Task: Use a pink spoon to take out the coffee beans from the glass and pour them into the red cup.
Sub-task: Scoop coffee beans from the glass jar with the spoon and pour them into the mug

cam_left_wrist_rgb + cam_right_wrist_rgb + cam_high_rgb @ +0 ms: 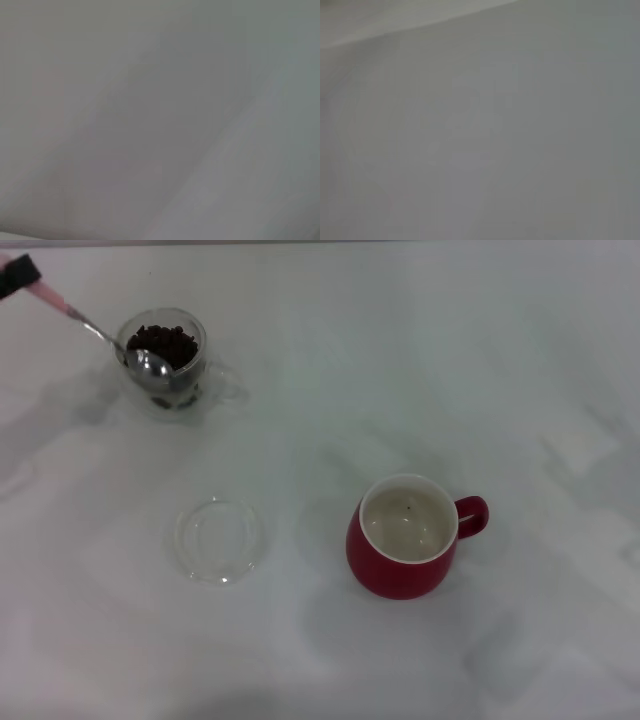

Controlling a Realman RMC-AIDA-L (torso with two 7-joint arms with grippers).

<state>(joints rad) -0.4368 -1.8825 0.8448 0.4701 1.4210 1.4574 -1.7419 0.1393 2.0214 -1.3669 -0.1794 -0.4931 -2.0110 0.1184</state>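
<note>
At the far left stands the glass (190, 390), holding a heap of dark coffee beans (165, 342). The pink spoon (92, 328) slants down from the top left corner, and its silver bowl lies over the glass's mouth beside the beans, with no beans showing in it. My left gripper (18, 275) shows only as a dark tip at that corner, shut on the spoon's pink handle. The red cup (400, 570) stands at centre right with its handle to the right; one dark speck lies in its white inside. The right gripper is out of view.
A shallow clear round dish (218, 538) lies on the white table (450, 360) between the glass and the red cup, nearer the front. Both wrist views show only plain pale surface.
</note>
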